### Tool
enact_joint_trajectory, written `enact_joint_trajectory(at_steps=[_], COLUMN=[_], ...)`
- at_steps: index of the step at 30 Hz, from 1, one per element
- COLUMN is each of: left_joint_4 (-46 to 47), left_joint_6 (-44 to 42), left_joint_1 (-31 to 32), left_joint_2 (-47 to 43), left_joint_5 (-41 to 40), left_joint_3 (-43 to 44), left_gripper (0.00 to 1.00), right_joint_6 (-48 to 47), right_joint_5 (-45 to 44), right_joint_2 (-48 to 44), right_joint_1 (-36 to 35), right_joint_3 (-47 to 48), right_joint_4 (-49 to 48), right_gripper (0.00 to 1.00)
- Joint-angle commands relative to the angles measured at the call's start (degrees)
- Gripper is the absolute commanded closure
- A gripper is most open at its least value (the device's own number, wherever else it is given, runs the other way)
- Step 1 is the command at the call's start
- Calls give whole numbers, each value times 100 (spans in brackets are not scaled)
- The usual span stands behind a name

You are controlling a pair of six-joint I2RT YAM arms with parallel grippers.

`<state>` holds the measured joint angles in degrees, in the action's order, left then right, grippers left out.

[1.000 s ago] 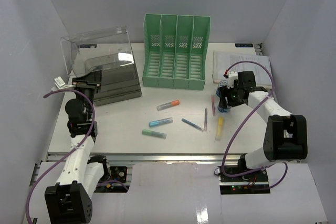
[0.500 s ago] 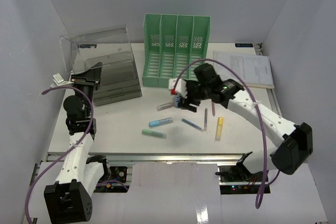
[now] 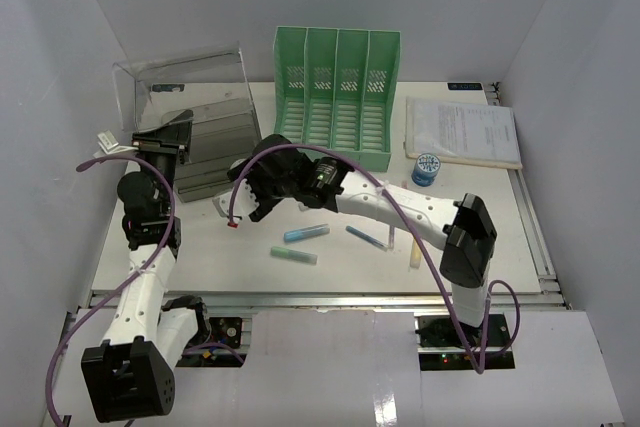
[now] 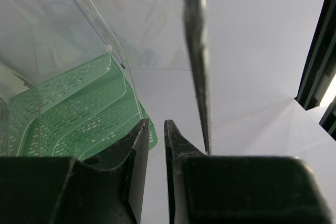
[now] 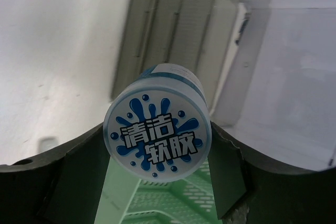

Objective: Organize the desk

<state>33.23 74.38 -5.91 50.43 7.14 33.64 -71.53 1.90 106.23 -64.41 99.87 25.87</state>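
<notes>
The white desk (image 3: 200, 247) holds scattered markers and pens. My right gripper (image 3: 255, 195) reaches across to the left, just in front of the clear drawer box (image 3: 195, 137). In the right wrist view my right gripper (image 5: 157, 129) is shut on a round jar (image 5: 156, 137) with a blue splash label. A similar blue-topped jar (image 3: 427, 168) stands by the papers (image 3: 462, 130). My left gripper (image 3: 163, 144) is raised beside the drawer box; in its wrist view (image 4: 156, 125) the jaws are almost together with nothing between them.
The green slotted rack (image 3: 335, 97) stands at the back middle. An orange-capped marker (image 3: 320, 200), a blue one (image 3: 306, 233), a green one (image 3: 293, 255), a blue pen (image 3: 366, 238), a grey pen (image 3: 391, 230) and a yellow marker (image 3: 416, 252) lie mid-desk.
</notes>
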Motion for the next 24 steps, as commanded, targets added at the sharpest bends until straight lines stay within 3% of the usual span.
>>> enact_joint_trajectory(at_steps=[1,7,12,15,17,19,20,21,22,24], left_joint_4=[12,-114,-162,-157,-150,-141,-142,-148,-158,-177], left_joint_6=[-51,-384,-538,-579,-591,-592,-592,-592,-592,-592], left_joint_1=[-42,-42,-42,-42,-42,-42,-42,-42,-42,-42], left_joint_2=[-55,-59,-112,-110,-104,-86,-87,-92,-95,-95], left_joint_5=[69,87,89,108,121,139,139,139,143,149], left_joint_3=[372,513,523,523,529,533,538,538,542,557], left_gripper=[71,72,71,71,71,71,71,71,71,71], right_joint_6=[-314,-544,-584,-654,-727,-761,-784,-784,-776,-753], right_joint_5=[-885,-1343,-1629,-1628,-1598,-1590,-1599,-1615,-1622,-1617], right_joint_2=[357,852,1376,1536,1591,1644,1661,1688,1699,1677], right_joint_1=[87,198,403,486,499,503,507,502,496,480], right_joint_3=[485,324,714,796,772,742,743,781,820,863], right_joint_4=[-2066,-3897,-4364,-4378,-4372,-4383,-4393,-4415,-4412,-4291], right_gripper=[92,92,92,85,78,62,53,30,18,9])
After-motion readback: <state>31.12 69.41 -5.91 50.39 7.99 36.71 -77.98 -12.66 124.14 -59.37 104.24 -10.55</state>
